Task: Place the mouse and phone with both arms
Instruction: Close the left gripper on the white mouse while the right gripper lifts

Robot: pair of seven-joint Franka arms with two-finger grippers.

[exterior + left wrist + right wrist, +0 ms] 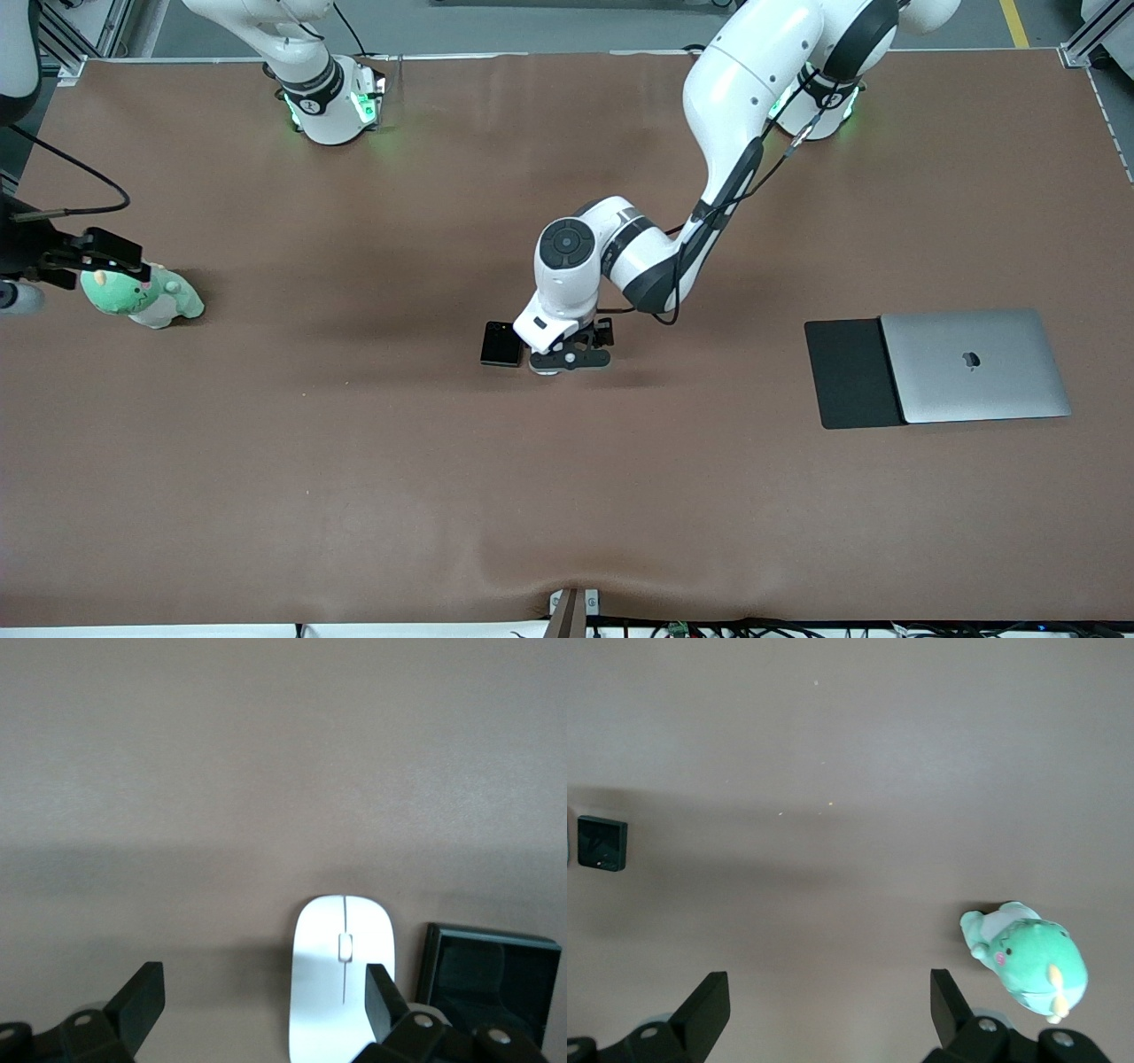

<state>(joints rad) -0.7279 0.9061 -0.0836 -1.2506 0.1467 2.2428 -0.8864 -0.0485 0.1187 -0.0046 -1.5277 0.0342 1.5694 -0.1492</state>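
Here the left gripper [257, 1010], fingers spread, hangs over the mouse [342, 974], seemingly not touching, beside the phone [487, 979]; the right gripper [824, 1010] waits open near the plush toy [1028, 958].

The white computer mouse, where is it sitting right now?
The small white oval mouse lies mid-table under the open left gripper, close beside the glossy black folded phone, which lies toward the right arm's end.

A robotics lab test bench

Two white arms [726, 115] are bolted along one edge of a wide brown-covered counter [354, 496], their bases glowing green. Aluminium framing [1085, 40] stands at the corners, cables [753, 627] trail along the near edge, and a grey floor with a yellow line [1014, 22] shows past the bases.
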